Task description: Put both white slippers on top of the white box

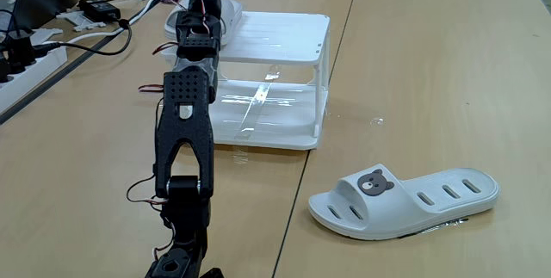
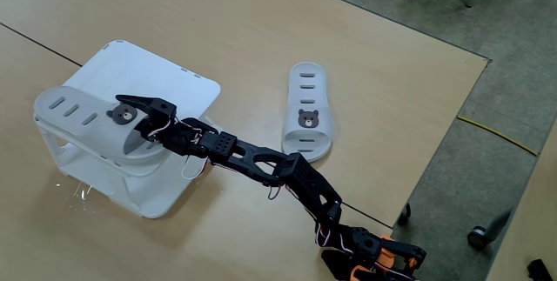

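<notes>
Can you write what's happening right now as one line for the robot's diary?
gripper: over slipper on box, grip unclear | one slipper: on box | other slipper: on table | step: one left

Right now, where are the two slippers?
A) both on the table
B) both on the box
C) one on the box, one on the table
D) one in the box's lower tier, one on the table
C: in a fixed view one slipper lies on the box top under the gripper, while the other slipper lies on the table beside the box.
</notes>
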Controlling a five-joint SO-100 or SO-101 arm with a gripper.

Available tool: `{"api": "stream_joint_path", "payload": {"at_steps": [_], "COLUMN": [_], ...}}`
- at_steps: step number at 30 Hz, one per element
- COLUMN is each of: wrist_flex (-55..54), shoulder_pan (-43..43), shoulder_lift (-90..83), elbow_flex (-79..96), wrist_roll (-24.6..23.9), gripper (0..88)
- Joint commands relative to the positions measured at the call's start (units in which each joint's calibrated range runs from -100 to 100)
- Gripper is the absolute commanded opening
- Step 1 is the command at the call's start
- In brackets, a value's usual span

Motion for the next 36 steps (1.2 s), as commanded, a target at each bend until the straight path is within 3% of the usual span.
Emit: {"api": "stream_joint_path", "payload": {"at_steps": [1, 17, 27, 30, 36], "wrist_flex": [-0.65, -0.39, -0.57, -0.57, -0.74], "shoulder_pan": [1.62, 4.0, 4.5, 9.92, 32.13], "shoulder_lift": [-2.8, -26.78, -54.04, -62.12, -72.97], "elbow_flex": [-2.36, 29.94, 58.99, 67.92, 88.94], "wrist_roll": [0.42, 0.42, 0.42, 0.42, 0.42], "gripper": [24.2, 24.3, 24.3, 23.7, 23.6]}}
